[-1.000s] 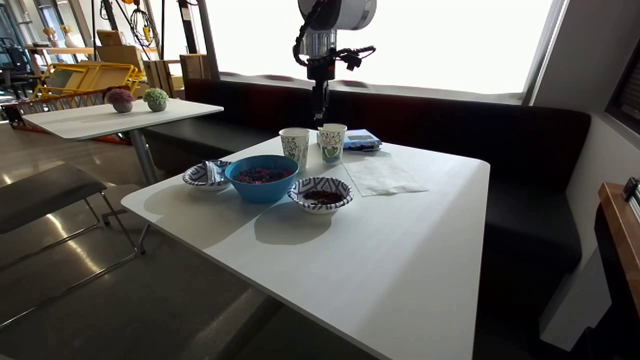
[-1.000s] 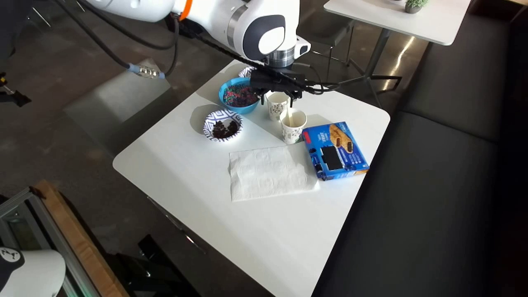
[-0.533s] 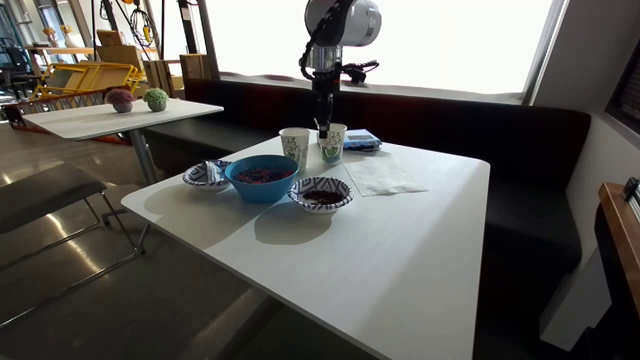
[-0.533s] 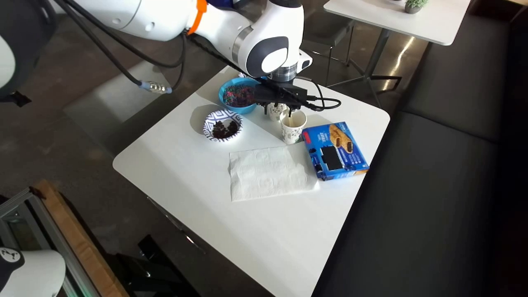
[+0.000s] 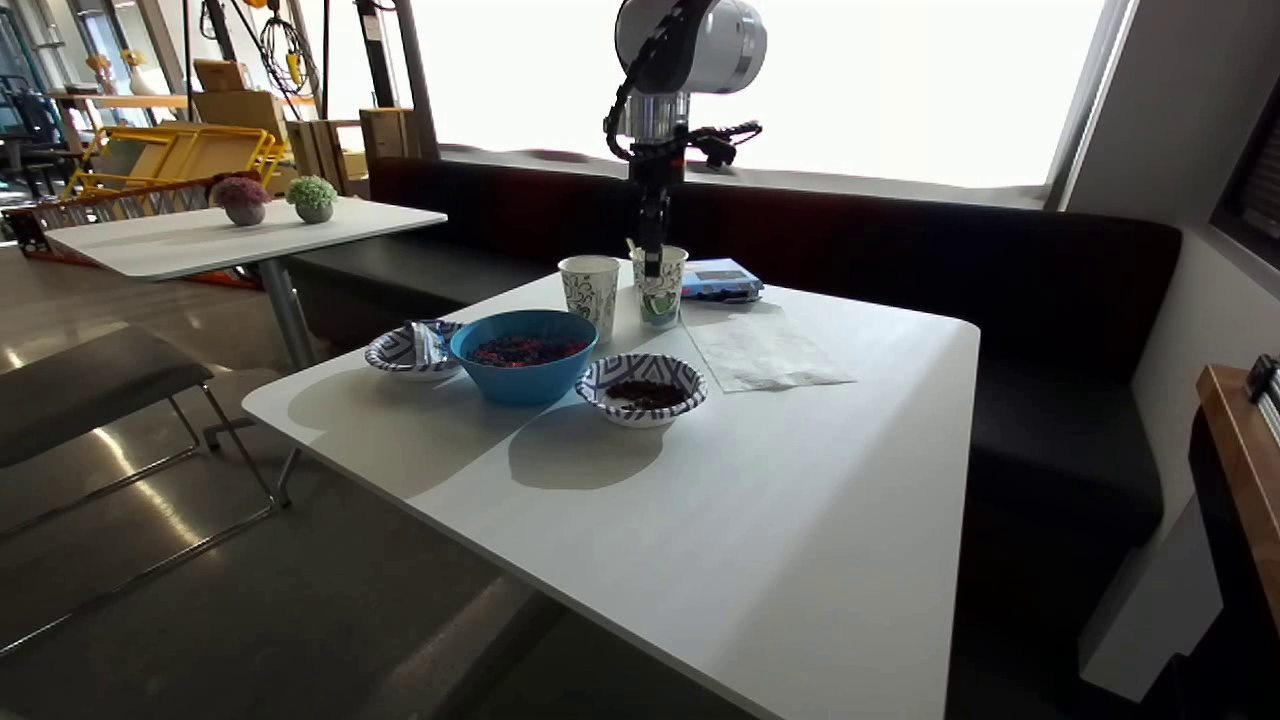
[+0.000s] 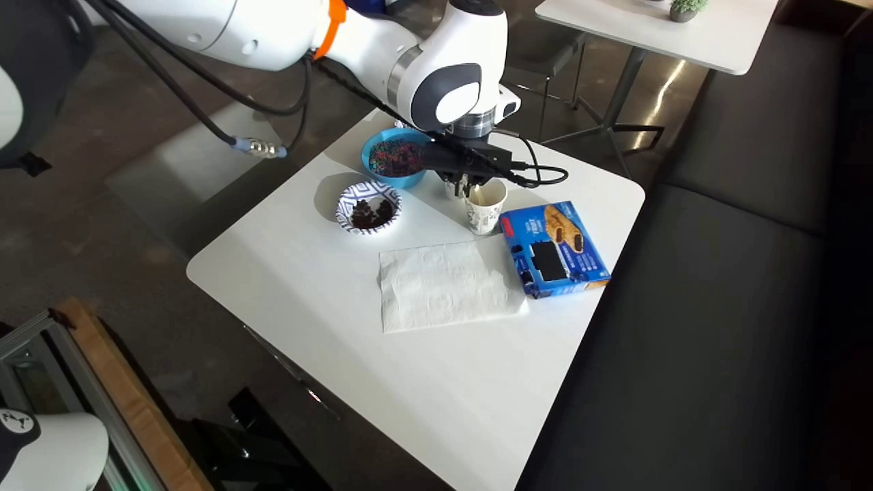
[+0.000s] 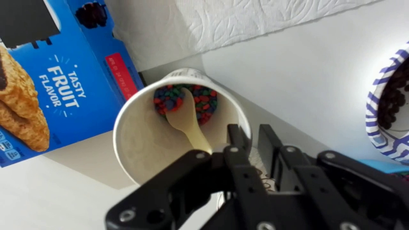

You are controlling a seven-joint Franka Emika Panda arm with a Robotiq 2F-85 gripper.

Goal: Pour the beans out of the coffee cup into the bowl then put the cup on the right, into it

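Showing inside cup (image 7: 140,143), wrist view only: multicolored pieces (image 7: 205,104).

- A blue box (image 6: 569,254) that says FRUIT
- A flat white paper towel (image 6: 447,290), right by the box
- A pink plant (image 5: 241,200) and a green plant (image 5: 312,198) on another white table (image 5: 240,240)
- A long black bench (image 6: 709,307)
- A gray chair (image 5: 100,385)

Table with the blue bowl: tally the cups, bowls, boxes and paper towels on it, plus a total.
Cups: 2 (spoon-holding cup, bowl-side cup)
Bowls: 3 (blue bowl, dark-filled patterned bowl, other patterned bowl)
Box: 1
Paper towel: 1
Total: 7
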